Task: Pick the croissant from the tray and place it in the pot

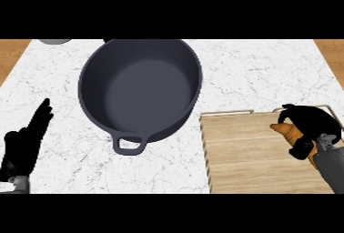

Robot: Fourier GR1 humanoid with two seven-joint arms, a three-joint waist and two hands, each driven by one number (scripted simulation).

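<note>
A golden-brown croissant [290, 133] lies at the right side of the wooden tray [250, 154]. My right hand [311, 124] is curled over it, covering part of it, so its left end and middle show. The dark grey oval pot [139, 86] sits to the tray's upper left, with nothing inside and a loop handle [129, 144] facing the front. My left hand [25, 141] rests open at the lower left edge with its fingers pointing up, away from the pot.
The white marble counter [269, 73] has wooden strips along its left and right edges. A small grey object [55, 41] is cut off by the top left edge. The tray's thin rail [228, 113] runs along its far side.
</note>
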